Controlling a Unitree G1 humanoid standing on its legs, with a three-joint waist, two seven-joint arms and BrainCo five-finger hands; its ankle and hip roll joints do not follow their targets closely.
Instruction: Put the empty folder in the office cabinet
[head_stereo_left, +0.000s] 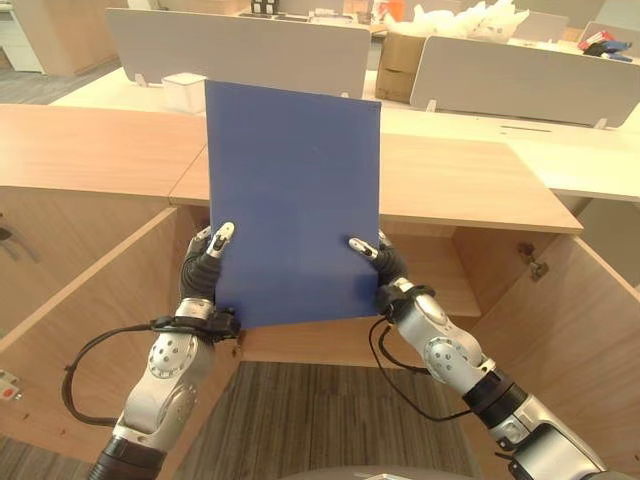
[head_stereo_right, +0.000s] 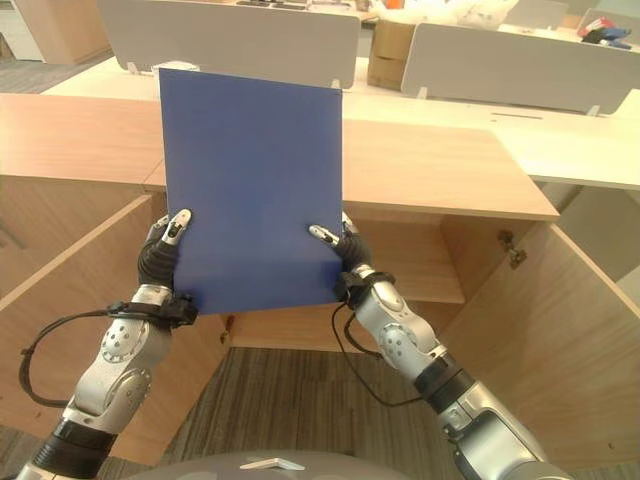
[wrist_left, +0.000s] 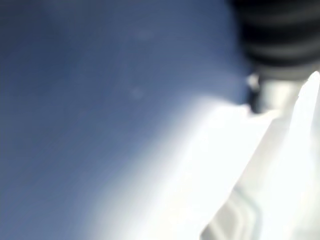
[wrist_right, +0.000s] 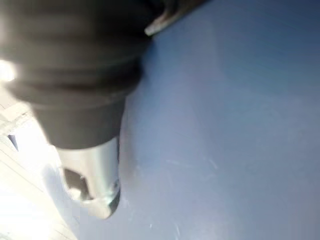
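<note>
Folder (head_stereo_left: 292, 200) upright before open cabinet (head_stereo_left: 480, 190), pinched by left hand (head_stereo_left: 205, 262), right hand (head_stereo_left: 378, 262) open around its right edge.

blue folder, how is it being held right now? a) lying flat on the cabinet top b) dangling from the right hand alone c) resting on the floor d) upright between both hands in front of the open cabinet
d: the blue folder stands upright with the left hand pinching its lower left edge and the right hand open around its lower right edge, in front of the open cabinet.
</note>
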